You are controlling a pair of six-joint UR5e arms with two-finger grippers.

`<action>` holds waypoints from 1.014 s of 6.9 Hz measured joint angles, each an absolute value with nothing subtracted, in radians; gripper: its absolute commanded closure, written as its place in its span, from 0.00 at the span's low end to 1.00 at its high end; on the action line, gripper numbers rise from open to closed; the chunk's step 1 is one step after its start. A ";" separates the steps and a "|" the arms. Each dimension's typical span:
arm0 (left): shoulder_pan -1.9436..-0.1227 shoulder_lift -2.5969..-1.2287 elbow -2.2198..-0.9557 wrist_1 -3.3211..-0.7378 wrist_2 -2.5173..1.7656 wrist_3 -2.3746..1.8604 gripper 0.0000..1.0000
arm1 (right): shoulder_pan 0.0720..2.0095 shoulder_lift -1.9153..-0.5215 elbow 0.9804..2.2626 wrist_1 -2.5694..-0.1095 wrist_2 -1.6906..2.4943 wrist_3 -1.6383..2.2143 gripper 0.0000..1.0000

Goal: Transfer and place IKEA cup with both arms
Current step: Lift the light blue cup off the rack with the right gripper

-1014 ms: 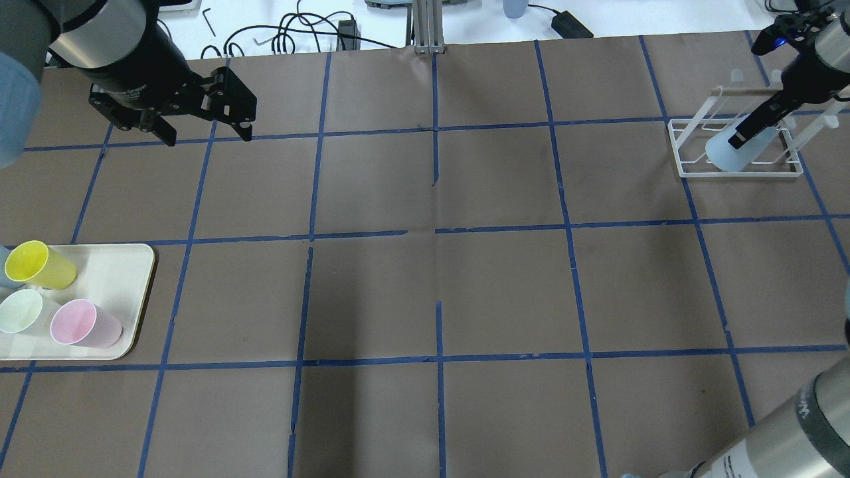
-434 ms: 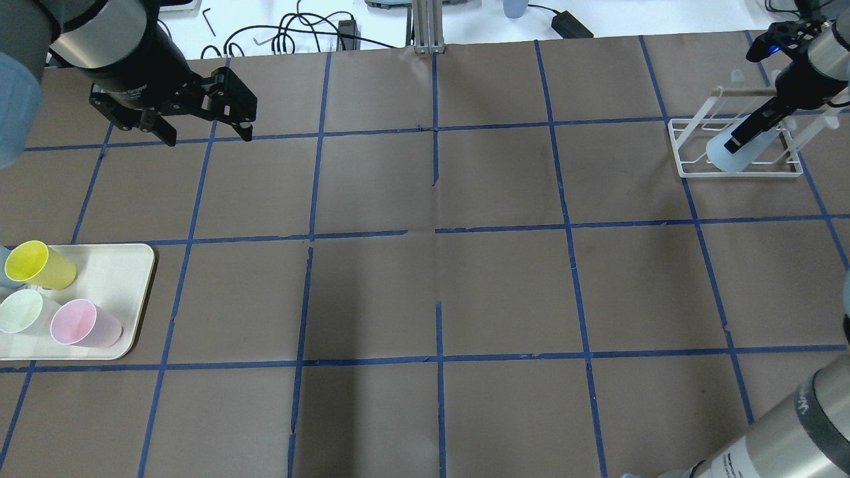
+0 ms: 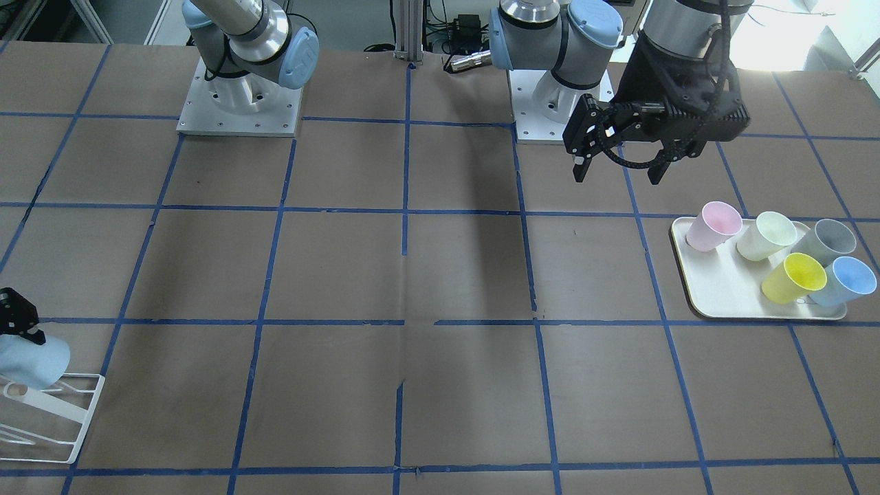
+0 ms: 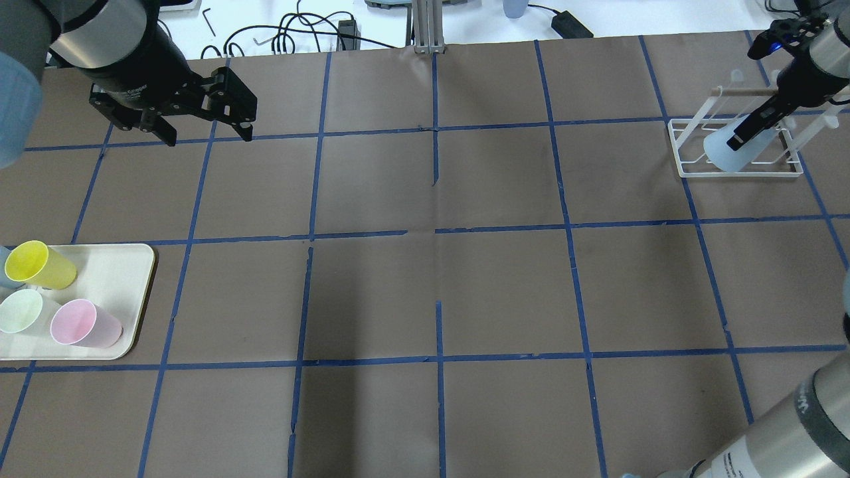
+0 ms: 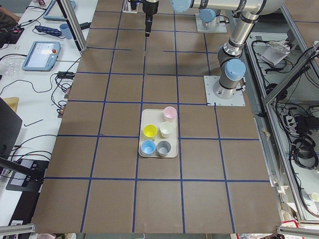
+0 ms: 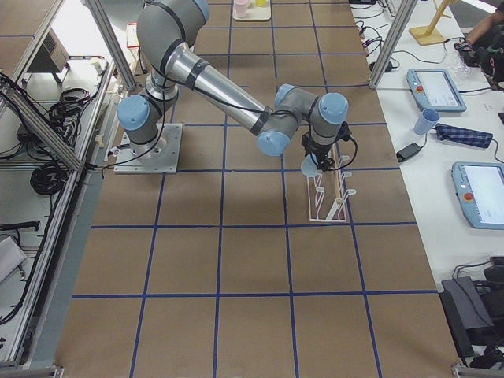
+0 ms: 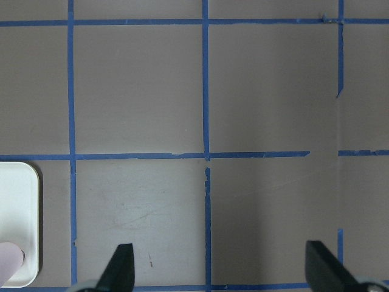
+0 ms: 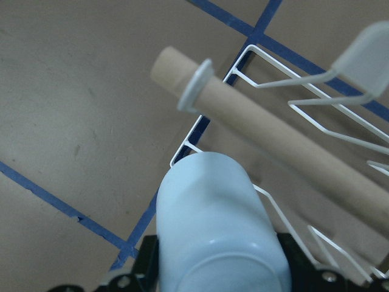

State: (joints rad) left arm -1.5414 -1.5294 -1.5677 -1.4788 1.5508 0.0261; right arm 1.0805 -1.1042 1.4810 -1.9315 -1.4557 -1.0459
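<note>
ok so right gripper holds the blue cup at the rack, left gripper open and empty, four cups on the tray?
Five, not four: the front-facing view shows pink, pale green, grey, yellow and blue cups on the tray. The rest holds: right gripper shut on the IKEA cup at the rack, left gripper open, empty.

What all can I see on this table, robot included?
tray: one, cream, robot's left end of table.
pink cup, pale green cup, grey cup, yellow cup, blue cup: one each, upright on the tray.
wire rack: one, white, robot's far right.
IKEA cup: one, pale blue, tilted over the rack.
table: one, brown, blue tape grid.
left arm: one, silver-grey, jaws open, above the table.
right arm: one, silver-grey, jaws shut on the IKEA cup.
</note>
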 measured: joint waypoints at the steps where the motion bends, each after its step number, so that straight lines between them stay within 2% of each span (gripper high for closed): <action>1: -1.541 -1.529 -1.568 -1.479 1.551 0.026 0.00 | 1.080 -1.106 1.479 -1.930 -1.456 -1.045 0.48; 4: -1.539 -1.529 -1.568 -1.479 1.551 0.026 0.00 | 1.076 -1.122 1.426 -1.860 -1.458 -1.042 0.59; 7: -1.539 -1.529 -1.568 -1.479 1.551 0.026 0.00 | 1.076 -1.190 1.314 -1.633 -1.471 -1.029 0.58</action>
State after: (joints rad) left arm -1.5388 -1.5294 -1.5677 -1.4788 1.5509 0.0261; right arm 1.0758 -1.1902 1.3145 -1.6333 -1.4712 -1.0286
